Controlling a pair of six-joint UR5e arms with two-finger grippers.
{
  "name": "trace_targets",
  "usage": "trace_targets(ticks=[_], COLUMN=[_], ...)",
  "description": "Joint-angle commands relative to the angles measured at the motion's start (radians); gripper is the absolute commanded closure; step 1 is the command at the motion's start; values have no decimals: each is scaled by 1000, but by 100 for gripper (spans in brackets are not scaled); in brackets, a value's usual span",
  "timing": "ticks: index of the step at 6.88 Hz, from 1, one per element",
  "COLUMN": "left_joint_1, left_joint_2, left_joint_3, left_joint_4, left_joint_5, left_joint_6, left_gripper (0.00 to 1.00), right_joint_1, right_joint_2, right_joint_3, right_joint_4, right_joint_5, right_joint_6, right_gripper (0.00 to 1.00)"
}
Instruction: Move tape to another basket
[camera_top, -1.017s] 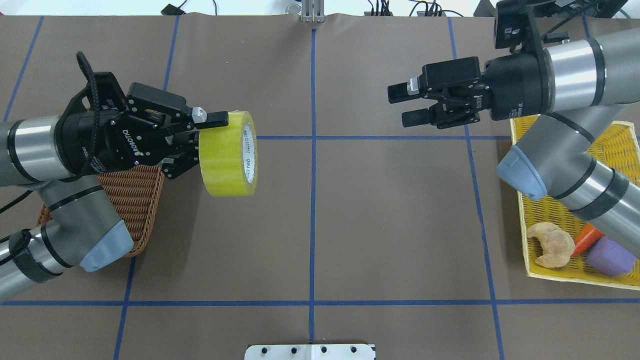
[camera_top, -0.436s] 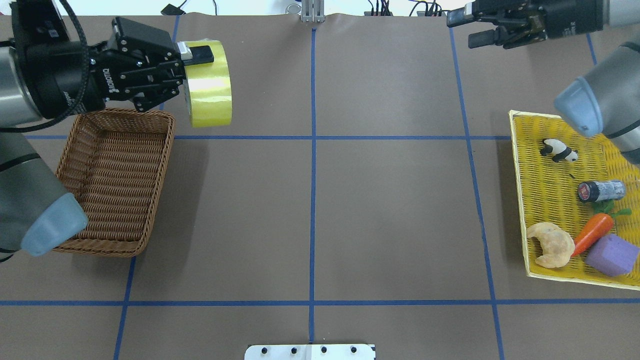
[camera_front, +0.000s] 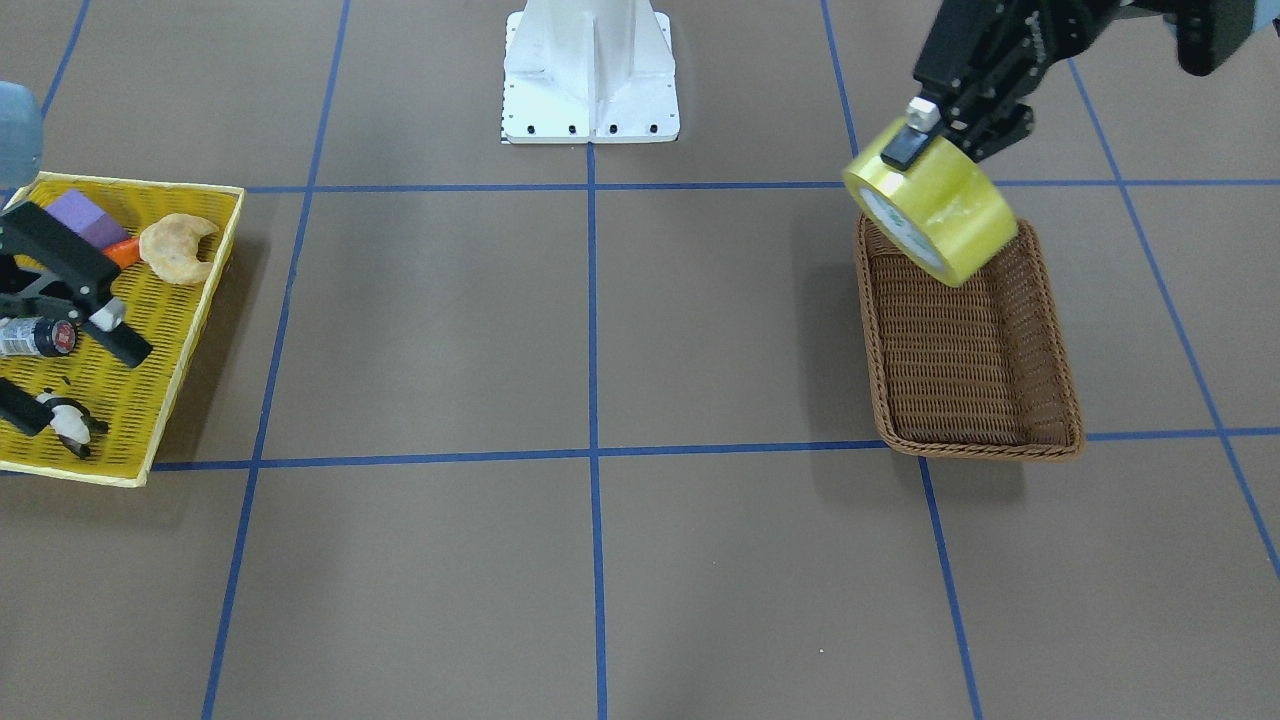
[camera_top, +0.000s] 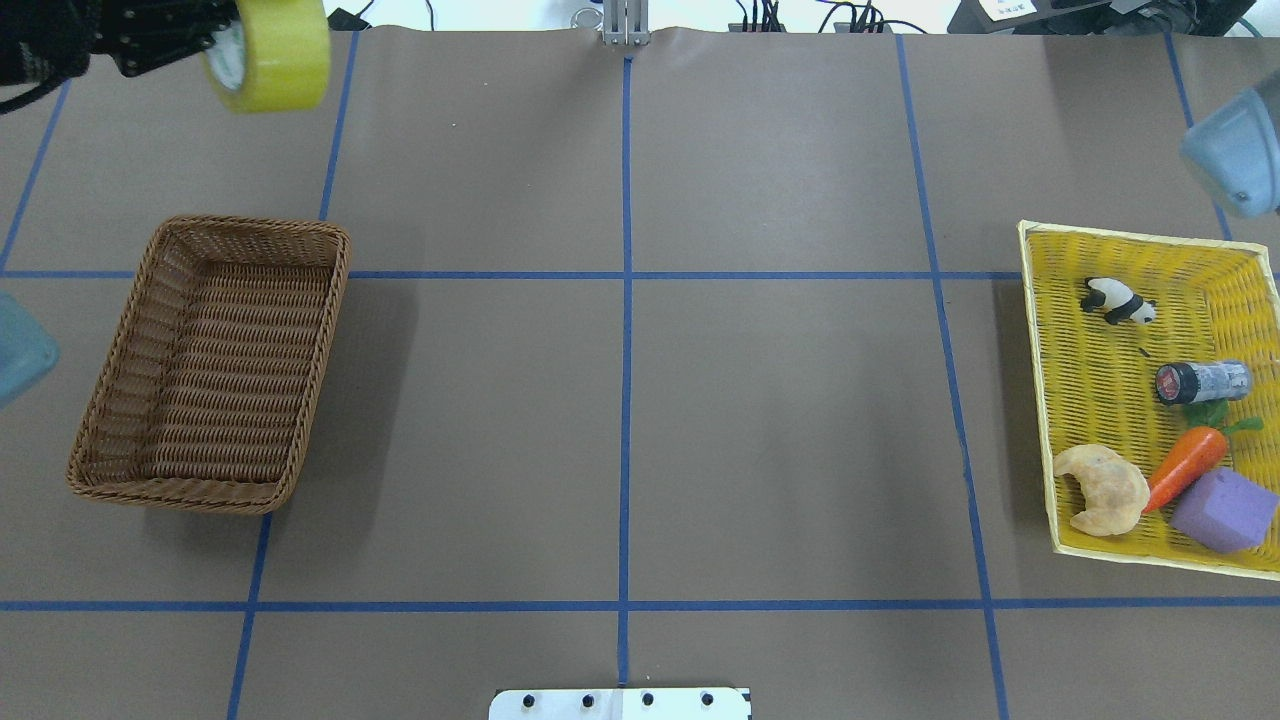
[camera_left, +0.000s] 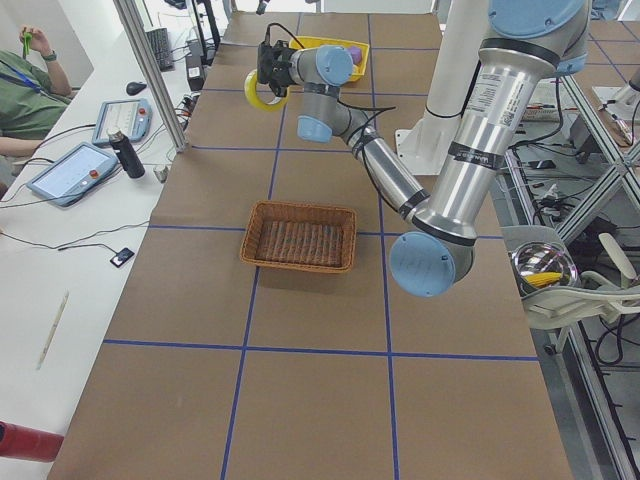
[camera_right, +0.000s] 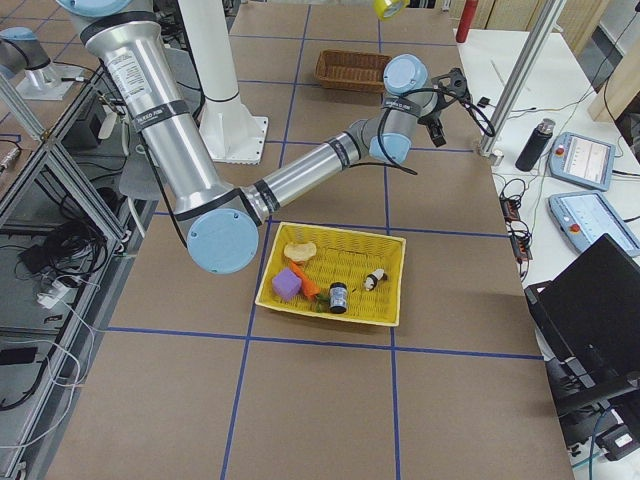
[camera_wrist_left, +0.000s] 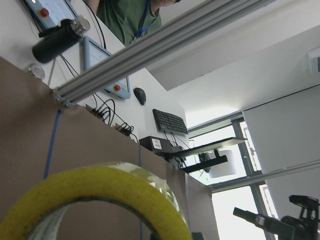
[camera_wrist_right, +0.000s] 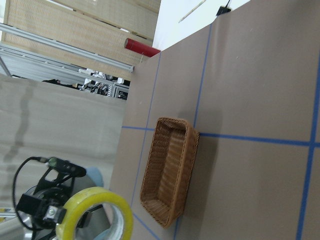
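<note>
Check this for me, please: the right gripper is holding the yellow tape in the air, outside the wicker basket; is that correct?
Not quite: the left gripper holds the tape in the air, outside the wicker basket. The overhead exterior view shows it, since the arm carrying the tape enters from that view's left.

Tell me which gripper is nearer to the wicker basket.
Left. The left gripper holds the tape high near the basket; the right gripper hovers beside the yellow tray at the opposite end.
</note>
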Motion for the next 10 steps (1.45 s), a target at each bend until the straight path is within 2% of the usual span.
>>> trace_targets(ticks=[1,2,3,4,5,6,7,8,10], left_joint_1=[-44,-44,-38,-27,15,81,143,181,275], left_joint_2=[49,99,154,184,186,183,170,157,100], left_joint_3=[-11,-23,-62,-80,-73,-61,-42,-13,83], left_joint_4=[256,346,514,670,739,799,863,870,862], left_joint_5=[49,43,43,38,35,34,-29,-75,-71], left_joint_6=[288,418,542,680,701,702,702,694,651], left_gripper=[100,100,100,100,100,100,100,100,100], right_joint_1=[52,55,54,60,66,70,81,95,145], right_joint_2=[-21,-28,-46,-46,-37,-38,-40,-46,-49], right_joint_3=[-38,-29,-28,-26,-32,-37,-26,-10,30], right_joint_4=[-257,-389,-485,-634,-797,-920,-1011,-1098,-1270], right_joint_5=[-17,-16,-14,-25,-29,-29,-14,10,26], right_joint_6=[-312,-379,-466,-619,-795,-893,-915,-918,-1054], right_gripper=[0,0,0,0,0,0,0,0,0])
